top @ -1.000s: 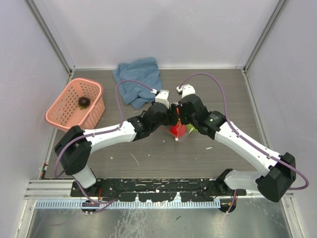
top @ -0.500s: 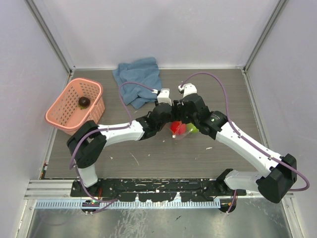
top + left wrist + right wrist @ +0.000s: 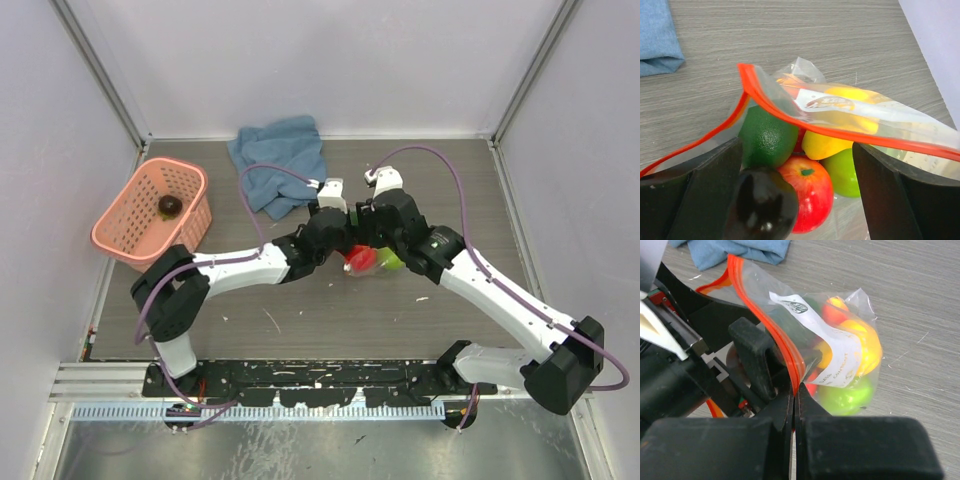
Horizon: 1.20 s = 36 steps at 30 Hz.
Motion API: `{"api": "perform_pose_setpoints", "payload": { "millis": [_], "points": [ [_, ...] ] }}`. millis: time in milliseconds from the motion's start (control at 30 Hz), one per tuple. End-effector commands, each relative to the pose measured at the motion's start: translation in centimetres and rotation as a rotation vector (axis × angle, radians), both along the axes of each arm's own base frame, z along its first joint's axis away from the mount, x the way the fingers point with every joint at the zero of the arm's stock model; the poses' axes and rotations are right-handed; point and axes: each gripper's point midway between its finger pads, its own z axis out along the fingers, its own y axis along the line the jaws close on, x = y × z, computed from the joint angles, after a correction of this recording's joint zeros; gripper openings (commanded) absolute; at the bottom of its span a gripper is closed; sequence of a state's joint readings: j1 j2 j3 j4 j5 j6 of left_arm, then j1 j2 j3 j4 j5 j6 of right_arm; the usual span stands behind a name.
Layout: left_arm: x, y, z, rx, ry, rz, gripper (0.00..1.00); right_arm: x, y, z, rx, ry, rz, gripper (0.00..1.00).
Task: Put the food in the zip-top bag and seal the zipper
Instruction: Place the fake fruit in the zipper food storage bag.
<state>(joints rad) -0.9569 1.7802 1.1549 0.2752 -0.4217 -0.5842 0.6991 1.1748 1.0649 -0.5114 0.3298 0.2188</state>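
With right claw (image 3: 795, 401) pinched shut on the zipper (image 3: 754, 300), hold the bag (image 3: 840, 350) mouth high and nudge dark fruit (image 3: 762, 210) inside from wide-open left claw (image 3: 797, 167).

Quick tally: two arms, one gripper each: left gripper (image 3: 795, 200), right gripper (image 3: 795, 399). One zip-top bag (image 3: 900, 120) with one red-orange zipper (image 3: 890, 143) and one white label (image 3: 840, 352). Toy fruits at the bag, left wrist view: one dark green fruit (image 3: 765, 137), one red apple (image 3: 810, 192), one light green fruit (image 3: 844, 172), one yellow fruit (image 3: 821, 146), one dark brown fruit (image 3: 762, 207) at the mouth. More yellow and orange show through the plastic higher up, count unclear, so six at least. One pink basket (image 3: 188, 228) with one dark fruit (image 3: 169, 206) inside. One blue cloth (image 3: 280, 160)
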Motion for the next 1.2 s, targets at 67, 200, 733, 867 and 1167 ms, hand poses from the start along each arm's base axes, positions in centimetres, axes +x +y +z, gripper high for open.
{"api": "perform_pose_setpoints", "payload": {
  "millis": [67,200,733,867,1167],
  "points": [
    [-1.4,0.0,6.0,-0.094,-0.063,-0.047,0.92,0.3,1.0,2.7,0.090,-0.075,0.005,0.01],
    [-2.6,1.0,6.8,-0.065,-0.032,-0.070,0.93,0.3,0.9,2.8,0.089,-0.079,0.002,0.01],
    [-8.1,10.1,4.3,0.100,0.161,0.011,0.90,0.5,1.1,2.4,0.089,-0.075,0.003,0.01],
    [-8.3,11.0,2.1,0.103,0.225,0.041,0.84,0.4,1.1,2.7,0.095,-0.081,0.007,0.01],
    [-7.9,9.2,-1.2,0.066,0.309,0.010,0.72,0.4,1.0,2.5,0.089,-0.082,0.002,0.01]
  ]
}}
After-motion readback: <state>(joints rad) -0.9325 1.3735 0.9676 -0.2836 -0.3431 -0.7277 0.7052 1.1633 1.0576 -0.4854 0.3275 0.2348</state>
